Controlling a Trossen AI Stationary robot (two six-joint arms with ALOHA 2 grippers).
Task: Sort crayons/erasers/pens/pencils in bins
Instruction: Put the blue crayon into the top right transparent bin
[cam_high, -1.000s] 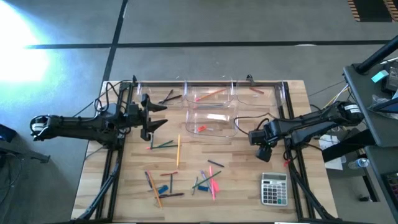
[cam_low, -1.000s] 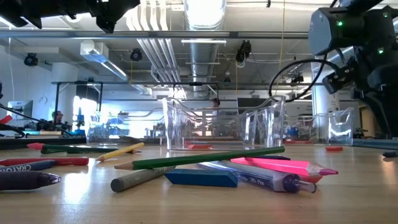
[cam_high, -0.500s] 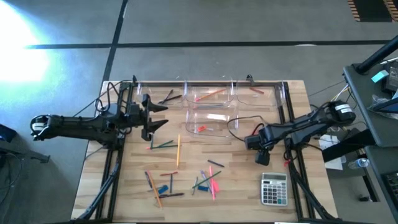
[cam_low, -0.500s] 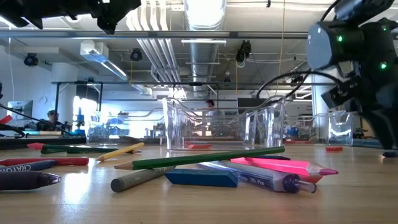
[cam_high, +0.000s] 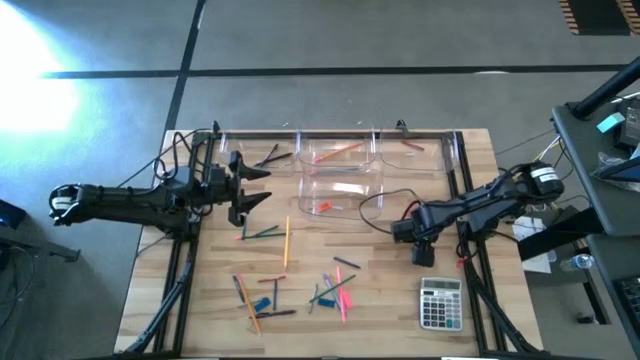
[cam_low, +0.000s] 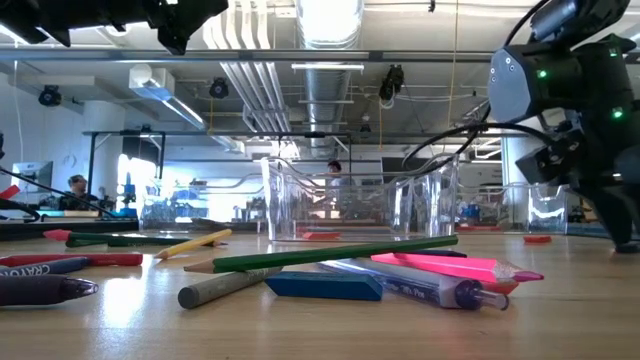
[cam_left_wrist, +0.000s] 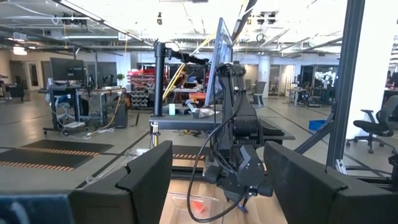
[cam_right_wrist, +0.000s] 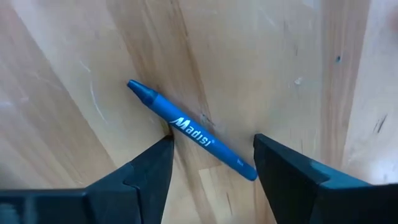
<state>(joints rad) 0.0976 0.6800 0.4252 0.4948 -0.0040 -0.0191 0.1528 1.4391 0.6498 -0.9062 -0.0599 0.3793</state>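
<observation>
Four clear bins (cam_high: 338, 168) stand by the far edge of the tabletop (cam_high: 390, 290): three in a row along that edge and a fourth just in front of the middle one. The far left bin (cam_high: 262, 155) holds a few dark sticks, the far middle one an orange pencil (cam_high: 338, 152), the far right one a short reddish stick, and the near one a small red piece on its floor.

A blue crayon (cam_right_wrist: 191, 131) lies flat on the wood near the right edge. The right tool (cam_right_wrist: 211, 165) hangs low over it with its fingers (cam_right_wrist: 144, 171) spread wide, one on each side of the crayon; one fingertip seems to be at the crayon's side, and nothing is gripped. In the high view this tool (cam_high: 418, 240) is just beyond a grey calculator (cam_high: 441, 303).

The rest of the pencils, pens, crayons and a blue eraser (cam_high: 262, 303) lie scattered toward the near edge, with a yellow pencil (cam_high: 286, 242) further in.

The left tool (cam_high: 246, 187) hangs above the left part of the tabletop, just in front of the far left bin, fingers wide apart and empty.
</observation>
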